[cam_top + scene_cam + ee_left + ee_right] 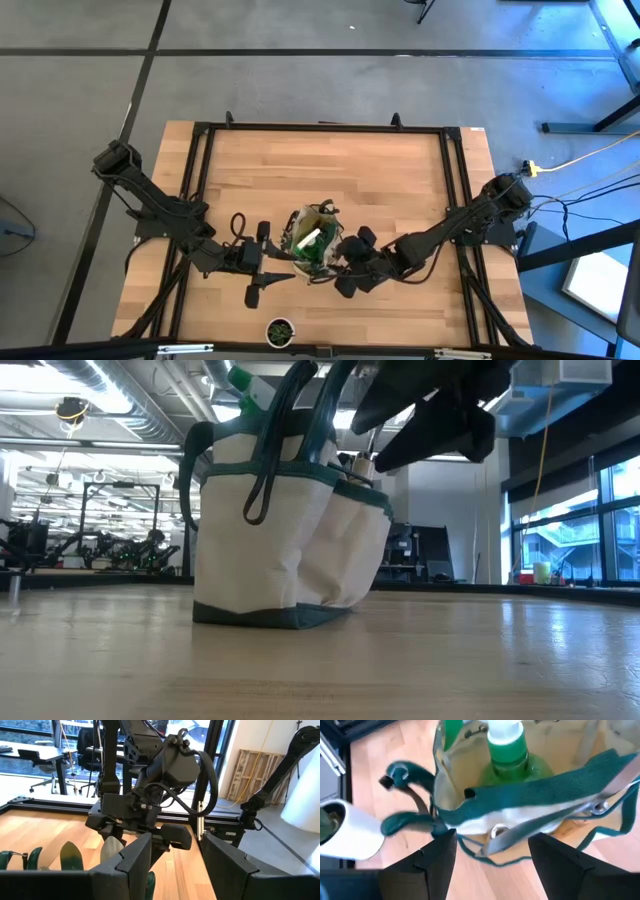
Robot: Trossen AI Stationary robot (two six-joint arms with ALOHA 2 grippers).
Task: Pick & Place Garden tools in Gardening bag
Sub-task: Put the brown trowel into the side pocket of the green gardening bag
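Note:
The gardening bag (315,242) stands upright on its base in the middle of the table, pale with teal trim (270,530). A green spray bottle (507,750) with a white top stands inside it. Teal pruner handles (402,822) stick out at its side, and tool blades (70,857) rise from it. My right gripper (492,840) hovers open just above the bag's rim (520,797) on its right side, and also shows in the low view (430,410). My left gripper (176,842) waits open and level on the bag's left (272,262), nothing between its fingers.
A small white pot with a green plant (281,330) stands near the table's front edge. The bag's teal handles (290,430) rise above its mouth. A black frame (320,127) runs round the tabletop. Bare wood lies toward the far edge (320,170).

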